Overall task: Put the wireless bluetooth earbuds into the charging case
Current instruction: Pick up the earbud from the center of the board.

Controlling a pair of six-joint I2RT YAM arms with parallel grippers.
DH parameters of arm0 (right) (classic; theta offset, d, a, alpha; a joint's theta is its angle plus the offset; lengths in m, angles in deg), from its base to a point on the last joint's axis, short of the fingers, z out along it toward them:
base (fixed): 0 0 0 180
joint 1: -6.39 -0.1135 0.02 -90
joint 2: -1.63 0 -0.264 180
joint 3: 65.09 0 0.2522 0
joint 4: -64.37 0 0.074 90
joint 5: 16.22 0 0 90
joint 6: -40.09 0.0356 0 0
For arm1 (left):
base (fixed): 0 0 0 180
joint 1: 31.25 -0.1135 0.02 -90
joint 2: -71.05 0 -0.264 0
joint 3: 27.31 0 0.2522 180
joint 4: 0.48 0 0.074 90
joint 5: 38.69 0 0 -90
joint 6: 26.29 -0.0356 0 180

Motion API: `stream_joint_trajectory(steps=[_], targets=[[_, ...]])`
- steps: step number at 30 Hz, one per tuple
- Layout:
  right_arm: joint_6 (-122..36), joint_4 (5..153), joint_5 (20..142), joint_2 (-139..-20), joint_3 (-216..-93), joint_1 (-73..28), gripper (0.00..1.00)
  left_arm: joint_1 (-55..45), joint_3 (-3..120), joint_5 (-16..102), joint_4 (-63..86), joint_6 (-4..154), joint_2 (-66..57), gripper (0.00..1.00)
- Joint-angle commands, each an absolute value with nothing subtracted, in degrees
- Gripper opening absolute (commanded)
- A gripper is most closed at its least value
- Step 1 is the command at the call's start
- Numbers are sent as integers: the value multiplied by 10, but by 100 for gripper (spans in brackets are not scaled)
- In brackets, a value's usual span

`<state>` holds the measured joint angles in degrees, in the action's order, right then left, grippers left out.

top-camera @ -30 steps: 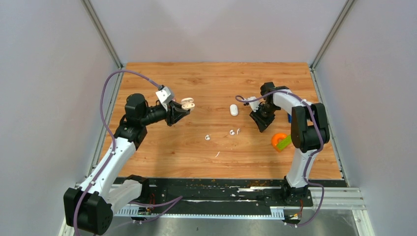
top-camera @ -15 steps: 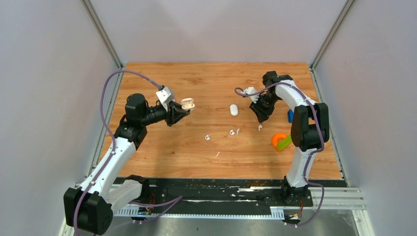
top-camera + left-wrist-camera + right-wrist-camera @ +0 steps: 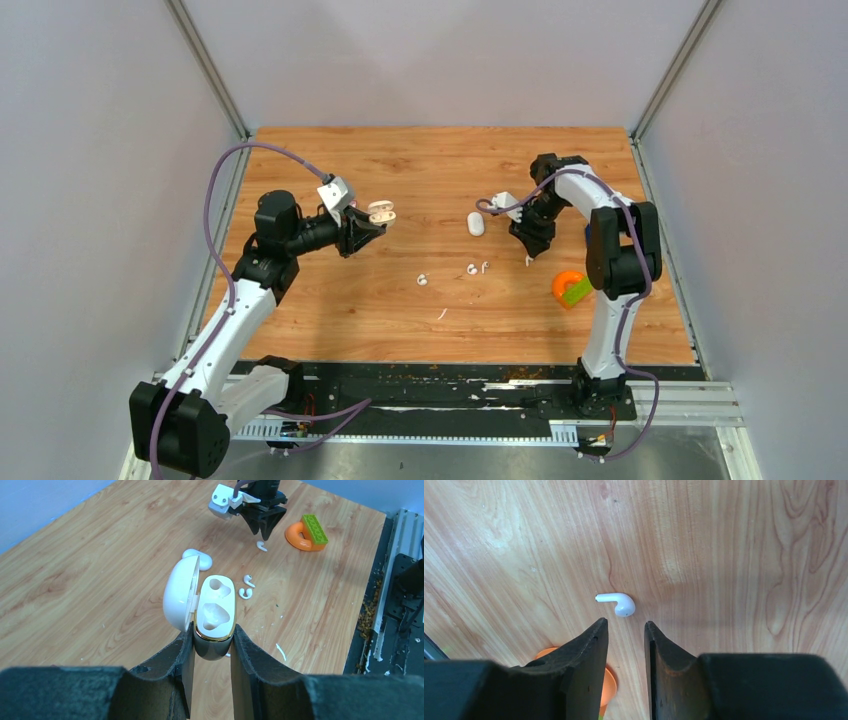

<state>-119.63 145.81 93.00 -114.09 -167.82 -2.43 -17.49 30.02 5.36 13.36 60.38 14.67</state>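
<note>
**STATUS**
L arm: left claw [image 3: 212,636] is pinching the case [image 3: 215,607] by its lower body, held clear of the table [image 3: 400,170], approx. upright. The lid [image 3: 176,597] is swung open to one side. Both wells show empty, so no earbud is seated yet.
R arm: right claw [image 3: 625,629] is spread part-way w/ nothing betw. its tips. It points down over the nearest earbud [image 3: 616,602].

**KEY RELATION**
- Position (right wrist view): the earbud lies flat on the wood just beyond the tips, slightly left of the gap's centre line. It touches neither finger.
- Long axis: runs across the view, stem to the left, bulb to the right. That is approx. along the line on which the tips close, not across it.
- Nearer arm: R. The L arm is well apart and occupied w/ the case.

**NEXT MOVE (judgement)**
Step in hand is the approach for pick-up. Closing as-is would press stem end against bulb, and the piece looks about as long as the gap is wide. A wrist turn, or a shift so the tips straddle the bulb, seems needed before descent.

**OTHER ITEMS**
- Two more earbuds [image 3: 472,268] lie close together near table centre, and one more [image 3: 421,280] lies further toward the L side.
- A shut white pod [image 3: 475,224] lies beyond them.
- An orange ring [image 3: 566,285] w/ a green brick [image 3: 577,291] sits near the target on the R side. Keep the claw off it.
</note>
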Motion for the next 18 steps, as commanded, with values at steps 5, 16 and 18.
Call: stream_joint_trajectory(steps=[5, 16, 18], targets=[[-1220, 1459, 944, -1156, -1675, -24, 32, -180, 327, 51, 123, 595, 150, 0], [-1214, 1446, 943, -1169, -1666, -25, 30, -181, 327, 51, 127, 594, 150, 0], [-1213, 1445, 944, -1170, -1665, -26, 30, -181, 328, 50, 128, 593, 149, 0]])
